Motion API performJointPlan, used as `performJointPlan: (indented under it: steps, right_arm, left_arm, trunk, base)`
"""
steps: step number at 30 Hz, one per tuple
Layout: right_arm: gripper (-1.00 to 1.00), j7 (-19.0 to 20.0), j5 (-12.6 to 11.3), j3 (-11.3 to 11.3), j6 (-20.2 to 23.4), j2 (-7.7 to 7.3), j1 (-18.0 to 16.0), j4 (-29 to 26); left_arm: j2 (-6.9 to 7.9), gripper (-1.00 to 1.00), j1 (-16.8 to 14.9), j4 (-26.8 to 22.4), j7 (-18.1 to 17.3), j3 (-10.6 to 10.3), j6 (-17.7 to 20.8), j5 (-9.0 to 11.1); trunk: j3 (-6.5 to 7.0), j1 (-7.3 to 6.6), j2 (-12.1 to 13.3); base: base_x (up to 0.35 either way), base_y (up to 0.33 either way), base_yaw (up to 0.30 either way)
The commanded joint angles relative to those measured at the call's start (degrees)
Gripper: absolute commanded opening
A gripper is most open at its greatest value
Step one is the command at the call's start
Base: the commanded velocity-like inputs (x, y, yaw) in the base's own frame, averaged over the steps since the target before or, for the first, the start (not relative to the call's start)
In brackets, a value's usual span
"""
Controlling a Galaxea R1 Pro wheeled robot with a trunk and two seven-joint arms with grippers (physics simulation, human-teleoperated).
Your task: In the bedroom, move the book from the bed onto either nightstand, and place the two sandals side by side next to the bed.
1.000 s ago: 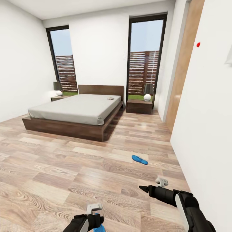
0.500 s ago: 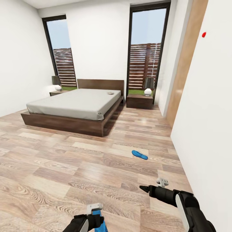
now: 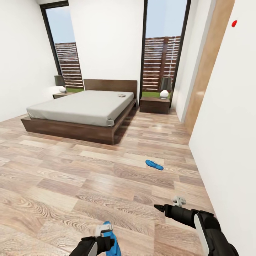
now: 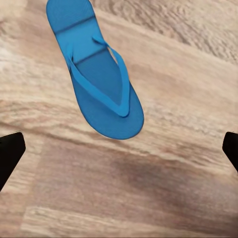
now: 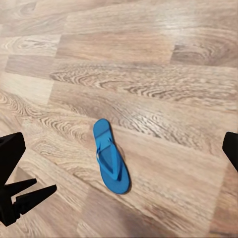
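One blue sandal (image 3: 154, 165) lies on the wood floor ahead, to the right of the bed (image 3: 80, 106). The other sandal (image 3: 111, 237) lies on the floor just under my left gripper (image 3: 104, 244). In the left wrist view this sandal (image 4: 99, 84) lies flat, straps up, beyond the open left gripper (image 4: 119, 151). My right gripper (image 3: 159, 207) hovers open over bare floor, and its wrist view shows a sandal (image 5: 111, 163) on the planks. The book (image 3: 121, 95) rests on the mattress near the headboard. A nightstand (image 3: 154, 105) stands right of the bed, another nightstand (image 3: 60, 95) to its left.
A white wall (image 3: 227, 124) runs close along my right side, with a tan wood panel (image 3: 206, 64) further on. Each nightstand carries a lamp (image 3: 164, 87). Tall windows (image 3: 163, 49) flank the headboard. Open wood floor (image 3: 71, 170) stretches between me and the bed.
The whole view has shifted as the camera moved, and the bed sits higher in the picture. More of the sandal by my left gripper shows. Both arms keep their pose.
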Motion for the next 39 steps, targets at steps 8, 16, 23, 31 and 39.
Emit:
performJointPlan:
  steps: [8,16,23,31,39]
  right_arm:
    - [1.0,0.3,-0.1,-0.1,0.4,0.1,0.0,-0.1]
    - [1.0,0.4,-0.1,-0.2,0.5,0.06,0.0,-0.3]
    - [1.0,0.5,-0.1,-0.2,0.5,0.07,0.0,-0.3]
    - [1.0,0.4,0.0,-0.2,0.5,0.05,0.0,-0.4]
    - [1.0,0.5,-0.1,-0.3,0.5,0.08,0.0,-0.4]
  left_arm:
    - [-0.14,1.0,-0.1,-2.1,0.1,0.3,0.8,0.2]
    - [-0.18,1.0,-0.3,-10.4,0.2,0.3,5.6,3.2]
    - [-0.26,1.0,-0.3,-19.4,0.3,0.3,13.7,9.7]
    - [-0.39,1.0,-0.3,-21.1,0.7,0.1,14.9,10.9]
    - [-0.39,1.0,-0.3,-21.2,0.7,0.1,14.9,10.9]
  trunk:
    - [-1.83,0.19,-0.1]
    - [-3.61,0.4,-0.2]
    - [-5.16,0.58,-0.3]
    - [-6.93,0.78,-0.4]
    - [-8.7,0.99,-0.5]
  base:
    - [0.0,0.0,0.0]
    - [0.0,0.0,0.0]
    - [0.0,0.0,0.0]
    - [0.0,0.0,0.0]
    - [0.0,0.0,0.0]
